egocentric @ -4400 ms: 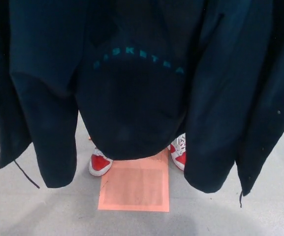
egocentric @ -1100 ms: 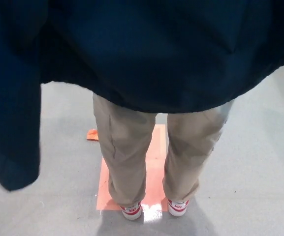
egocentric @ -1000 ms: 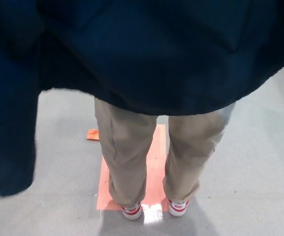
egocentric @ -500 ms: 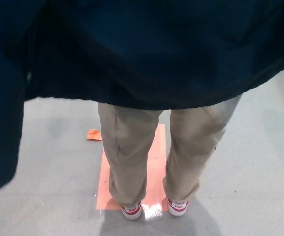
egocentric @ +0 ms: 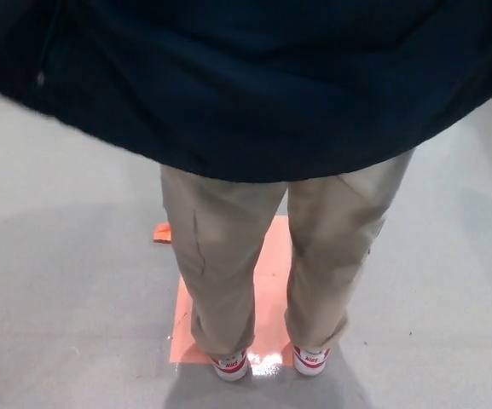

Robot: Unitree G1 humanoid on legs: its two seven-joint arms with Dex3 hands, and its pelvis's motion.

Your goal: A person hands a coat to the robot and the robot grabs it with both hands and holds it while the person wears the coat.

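Coat (egocentric: 254,77), dark navy, fills the whole top of the head view edge to edge, closest to the camera; its lower hem curves across approx. mid-frame, with a small pale dot on the fabric at upper left. Neither robot hand shows, left or right, so can't say whether either is open, closed or holding the fabric. Below the hem, person's legs (egocentric: 220,256) in beige trousers stand side by side w/ a narrow gap between them. Further down, white-and-red shoes (egocentric: 231,365) rest on an orange floor mat (egocentric: 271,290). Small orange scrap (egocentric: 162,232) lies just left of the mat on grey floor (egocentric: 66,290).
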